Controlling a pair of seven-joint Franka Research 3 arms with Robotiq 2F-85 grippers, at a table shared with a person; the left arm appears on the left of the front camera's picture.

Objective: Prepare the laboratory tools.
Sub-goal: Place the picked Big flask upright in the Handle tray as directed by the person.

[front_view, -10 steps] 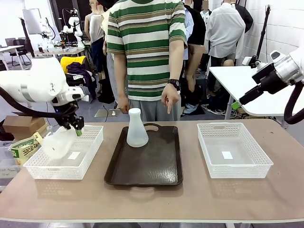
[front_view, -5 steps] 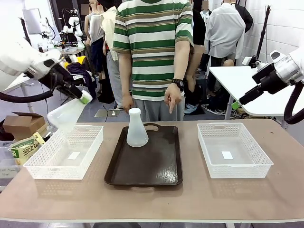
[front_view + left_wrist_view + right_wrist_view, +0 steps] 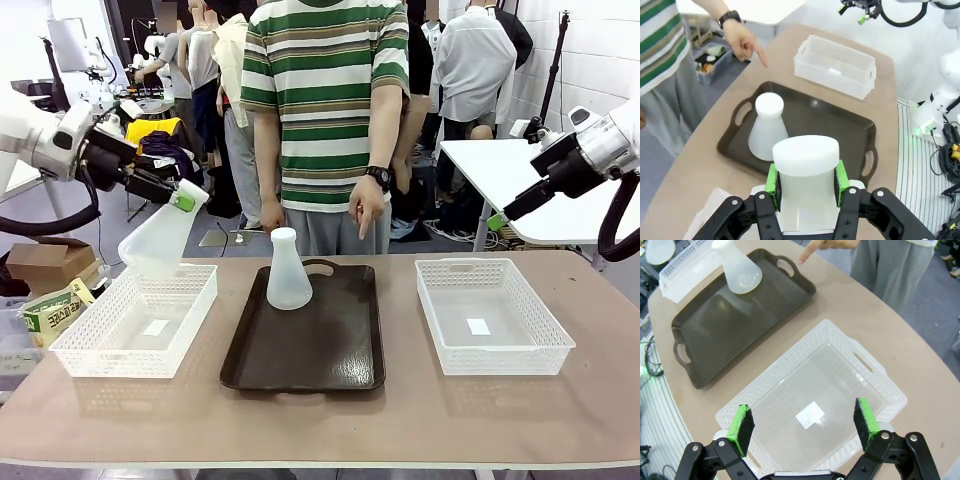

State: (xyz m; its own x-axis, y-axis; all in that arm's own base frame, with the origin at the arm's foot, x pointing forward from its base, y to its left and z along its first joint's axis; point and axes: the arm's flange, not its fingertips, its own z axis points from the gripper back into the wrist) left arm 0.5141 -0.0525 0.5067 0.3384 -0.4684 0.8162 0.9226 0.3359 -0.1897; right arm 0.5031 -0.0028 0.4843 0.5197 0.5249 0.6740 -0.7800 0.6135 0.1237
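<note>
My left gripper (image 3: 182,201) is shut on the neck of a frosted-white flask (image 3: 154,246). The flask hangs tilted in the air over the far edge of the left mesh basket (image 3: 95,355). In the left wrist view the green pads (image 3: 772,180) clamp the flask's neck (image 3: 806,165). A second flask (image 3: 288,272) stands upright at the far left of the dark tray (image 3: 330,350), also seen as flask (image 3: 767,131) and flask (image 3: 740,271). My right gripper (image 3: 497,221) hovers high at the right, open and holding nothing; its wrist view shows the gripper (image 3: 802,422) above the right basket (image 3: 770,385).
A person stands at the far side, one hand (image 3: 366,205) pointing down toward the tray's far right corner. The right basket (image 3: 545,350) holds just a small label. A white side table (image 3: 500,170) stands behind on the right, and boxes (image 3: 50,305) sit off the left edge.
My left arm lifted the flask out of the left basket, up and slightly rightward. The right arm stayed still. The person shifted a little to the right.
</note>
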